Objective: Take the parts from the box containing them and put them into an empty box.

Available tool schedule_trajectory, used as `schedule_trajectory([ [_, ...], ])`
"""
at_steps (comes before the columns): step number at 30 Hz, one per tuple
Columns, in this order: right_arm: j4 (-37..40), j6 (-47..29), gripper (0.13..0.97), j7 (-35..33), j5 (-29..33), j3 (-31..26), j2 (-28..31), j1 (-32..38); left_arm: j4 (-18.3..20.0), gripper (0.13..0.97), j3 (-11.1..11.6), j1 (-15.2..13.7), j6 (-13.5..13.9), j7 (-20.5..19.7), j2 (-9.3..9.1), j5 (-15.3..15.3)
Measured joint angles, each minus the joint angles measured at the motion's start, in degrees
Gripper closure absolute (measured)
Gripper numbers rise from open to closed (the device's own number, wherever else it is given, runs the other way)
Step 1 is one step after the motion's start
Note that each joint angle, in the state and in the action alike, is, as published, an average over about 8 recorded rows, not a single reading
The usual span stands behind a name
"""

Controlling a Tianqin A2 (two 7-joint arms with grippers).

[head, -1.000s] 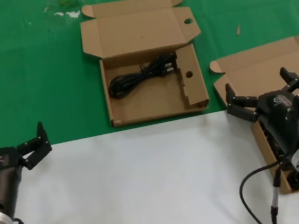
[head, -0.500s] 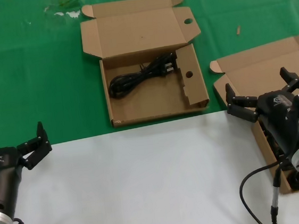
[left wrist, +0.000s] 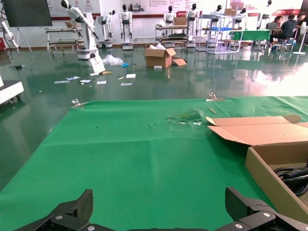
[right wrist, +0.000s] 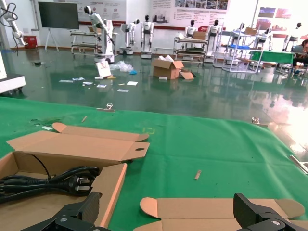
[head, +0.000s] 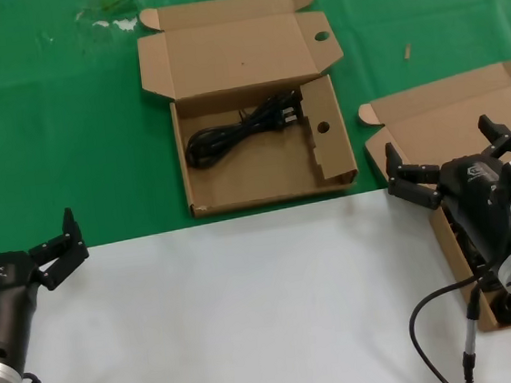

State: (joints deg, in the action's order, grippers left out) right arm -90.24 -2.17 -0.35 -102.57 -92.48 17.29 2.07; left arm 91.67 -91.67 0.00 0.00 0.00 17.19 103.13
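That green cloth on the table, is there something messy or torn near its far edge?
Yes. The green cloth has a scuffed, torn-looking patch near its far edge, left of the wide box's lid, with pale flecks around it. A small scrap also lies loose between the two boxes.

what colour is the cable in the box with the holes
Black; the cable in the holed box shows best in the head view.

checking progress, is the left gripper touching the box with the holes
Apart. The head view shows the left gripper, open, low on the left, with bare green mat between it and the holed box.
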Motion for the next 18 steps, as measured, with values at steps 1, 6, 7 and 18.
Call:
schedule_trajectory([
  [1,0.0,0.0,0.129,0.0,0.0,0.0,0.0,0.0,0.0,0.132,0.0,0.0,0.0,0.0,0.0,0.0],
  [6,0.0,0.0,0.129,0.0,0.0,0.0,0.0,0.0,0.0,0.132,0.0,0.0,0.0,0.0,0.0,0.0],
  [7,0.0,0.0,0.129,0.0,0.0,0.0,0.0,0.0,0.0,0.132,0.0,0.0,0.0,0.0,0.0,0.0],
  [18,0.0,0.0,0.129,0.0,0.0,0.0,0.0,0.0,0.0,0.132,0.0,0.0,0.0,0.0,0.0,0.0],
])
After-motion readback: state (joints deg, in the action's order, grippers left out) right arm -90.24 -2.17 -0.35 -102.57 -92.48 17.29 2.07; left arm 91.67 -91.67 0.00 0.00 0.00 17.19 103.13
